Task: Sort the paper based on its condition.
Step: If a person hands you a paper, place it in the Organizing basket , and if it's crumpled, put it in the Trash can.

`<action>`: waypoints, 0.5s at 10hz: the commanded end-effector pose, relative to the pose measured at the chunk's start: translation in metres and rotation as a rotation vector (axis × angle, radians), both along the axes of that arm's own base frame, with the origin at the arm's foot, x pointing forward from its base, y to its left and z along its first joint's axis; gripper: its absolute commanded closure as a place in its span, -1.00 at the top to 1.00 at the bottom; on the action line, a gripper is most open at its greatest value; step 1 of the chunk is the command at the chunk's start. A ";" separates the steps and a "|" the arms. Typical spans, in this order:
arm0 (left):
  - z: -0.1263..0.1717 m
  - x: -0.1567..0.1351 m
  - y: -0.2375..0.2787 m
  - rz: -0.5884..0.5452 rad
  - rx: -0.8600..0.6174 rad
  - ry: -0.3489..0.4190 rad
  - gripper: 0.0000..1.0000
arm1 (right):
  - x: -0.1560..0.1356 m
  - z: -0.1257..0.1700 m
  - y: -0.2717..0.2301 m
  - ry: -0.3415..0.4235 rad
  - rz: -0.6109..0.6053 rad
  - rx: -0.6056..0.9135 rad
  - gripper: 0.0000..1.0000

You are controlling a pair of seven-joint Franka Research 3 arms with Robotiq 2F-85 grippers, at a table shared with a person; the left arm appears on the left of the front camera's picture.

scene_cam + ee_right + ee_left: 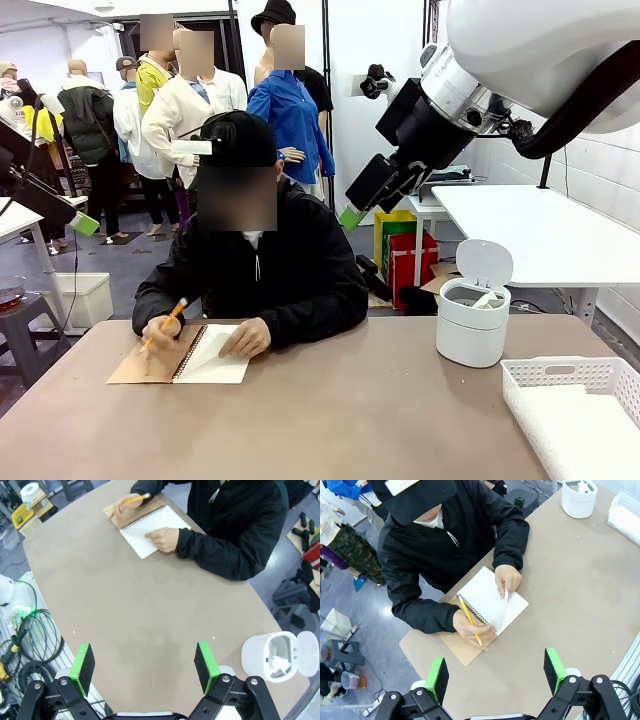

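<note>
Containers first. A round white bin stands on the worktop, on the right toward the person's side, with its flip lid standing open. Inside we see crumpled white paper. It is at least one piece, but the rim hides the rest, so we can't count. Nearer us on the right is a white lattice basket, cut off by the picture's edge in the front view and the left wrist view. Its floor looks covered by flat white sheets, and we can't tell how many. Bin and basket are near each other but apart.

The person sits across the worktop with a spiral notebook open in front of them, its brown cover lying flat to one side. One hand holds a yellow pencil near the binding. The other hand rests on the white page, and the left wrist view shows it curling that page's edge up. We can't tell whether the page is torn loose or attached.

The left gripper has its fingers wide apart and holds nothing, high over the worktop and looking down at the notebook. The right gripper also has its fingers spread and empty, high over bare worktop between notebook and bin.
</note>
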State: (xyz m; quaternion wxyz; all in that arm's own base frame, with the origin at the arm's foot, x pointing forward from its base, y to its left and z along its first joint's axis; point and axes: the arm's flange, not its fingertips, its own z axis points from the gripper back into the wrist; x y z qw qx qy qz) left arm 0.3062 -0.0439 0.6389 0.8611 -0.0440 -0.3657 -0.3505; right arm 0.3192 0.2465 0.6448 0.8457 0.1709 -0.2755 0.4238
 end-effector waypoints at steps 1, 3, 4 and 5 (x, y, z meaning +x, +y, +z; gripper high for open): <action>-0.001 0.000 0.000 0.000 0.000 0.003 1.00 | 0.000 0.000 0.000 0.000 -0.004 0.002 1.00; -0.001 0.000 0.000 0.000 0.000 0.003 1.00 | 0.000 0.000 0.000 0.000 -0.004 0.002 1.00; -0.001 0.000 0.000 0.000 0.000 0.003 1.00 | 0.000 0.000 0.000 0.000 -0.004 0.002 1.00; -0.001 0.000 0.000 0.000 0.000 0.003 1.00 | 0.000 0.000 0.000 0.000 -0.004 0.002 1.00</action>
